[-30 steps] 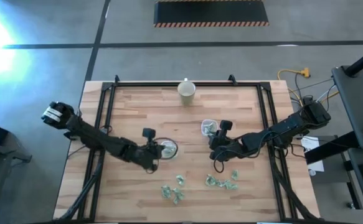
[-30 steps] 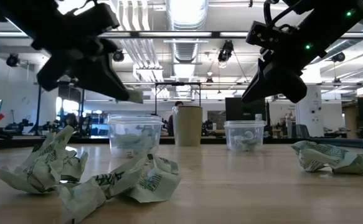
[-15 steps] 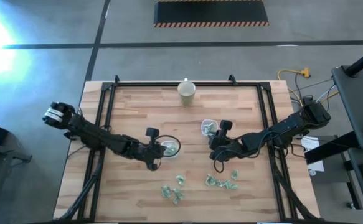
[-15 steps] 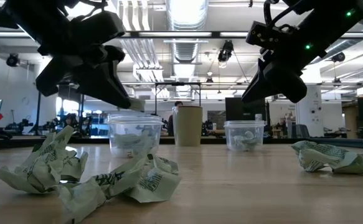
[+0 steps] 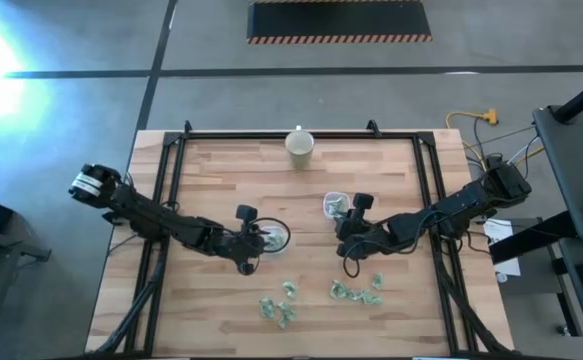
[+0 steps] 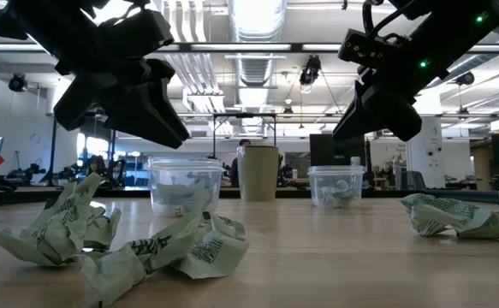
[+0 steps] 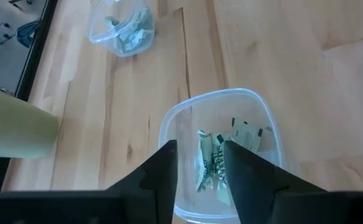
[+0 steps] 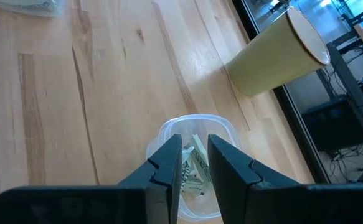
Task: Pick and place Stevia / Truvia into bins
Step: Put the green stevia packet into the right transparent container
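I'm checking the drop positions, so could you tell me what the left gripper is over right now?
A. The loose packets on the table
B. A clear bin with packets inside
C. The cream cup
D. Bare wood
B: in the left wrist view the left gripper sits directly above a clear bin with packets lying inside it.

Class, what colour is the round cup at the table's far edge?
Cream cup, with a thin brownish edge at the rim; right wrist view shows it best.
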Available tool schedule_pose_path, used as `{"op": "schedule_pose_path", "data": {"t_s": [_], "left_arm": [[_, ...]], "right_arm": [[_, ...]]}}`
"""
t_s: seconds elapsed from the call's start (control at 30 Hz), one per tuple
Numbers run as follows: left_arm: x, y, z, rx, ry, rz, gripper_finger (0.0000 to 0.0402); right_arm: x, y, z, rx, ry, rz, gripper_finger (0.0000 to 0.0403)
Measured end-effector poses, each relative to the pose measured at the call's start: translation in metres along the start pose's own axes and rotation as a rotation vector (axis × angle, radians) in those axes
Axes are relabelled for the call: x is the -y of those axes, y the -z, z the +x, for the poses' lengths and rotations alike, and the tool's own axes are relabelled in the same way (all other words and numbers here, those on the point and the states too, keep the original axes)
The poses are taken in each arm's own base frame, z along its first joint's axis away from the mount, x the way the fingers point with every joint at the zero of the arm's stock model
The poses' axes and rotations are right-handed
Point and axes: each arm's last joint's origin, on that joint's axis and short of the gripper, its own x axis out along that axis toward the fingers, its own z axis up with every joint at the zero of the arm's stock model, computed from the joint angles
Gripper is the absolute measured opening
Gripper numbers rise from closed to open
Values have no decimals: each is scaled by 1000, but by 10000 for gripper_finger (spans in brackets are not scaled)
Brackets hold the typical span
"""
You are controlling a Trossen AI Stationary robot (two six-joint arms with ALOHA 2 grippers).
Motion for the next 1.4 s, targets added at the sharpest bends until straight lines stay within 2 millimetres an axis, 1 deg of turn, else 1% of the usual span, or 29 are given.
{"op": "schedule_pose_path", "data": {"t_s": [0.1, 0.17, 0.33, 0.43, 0.57, 0.67, 0.87, 0.97, 1.1, 1.17, 1.4], "left_arm": [[-1, -4, -2, 12, -2, -4, 118], [-2, -6, -3, 21, -5, 9, 118], [-3, -8, -4, 29, -8, 34, 118], [-4, -7, -5, 28, -9, 37, 118], [-3, -7, -5, 22, -9, 41, 118], [-3, -6, -5, 19, -9, 43, 118], [-3, -6, -5, 20, -10, 42, 118], [-3, -6, -5, 20, -10, 42, 118], [-3, -6, -5, 20, -10, 41, 118], [-3, -6, -5, 20, -10, 41, 118], [-4, -6, -5, 20, -10, 39, 118]], "right_arm": [[-3, -2, -3, 1, -44, -12, 68], [-6, -8, -8, 11, -133, -25, 68], [-13, -23, -25, 22, -381, 16, 68], [-18, -25, -34, -28, -526, 59, 68], [-21, -24, -42, -157, -637, 148, 68], [-26, -19, -47, -243, -676, 214, 68], [-39, -6, -57, -311, -718, 313, 68], [-45, -3, -61, -282, -747, 327, 68], [-52, -7, -63, -189, -800, 371, 68], [-52, -4, -61, -196, -794, 368, 70], [-51, 4, -56, -199, -736, 383, 105]]}}
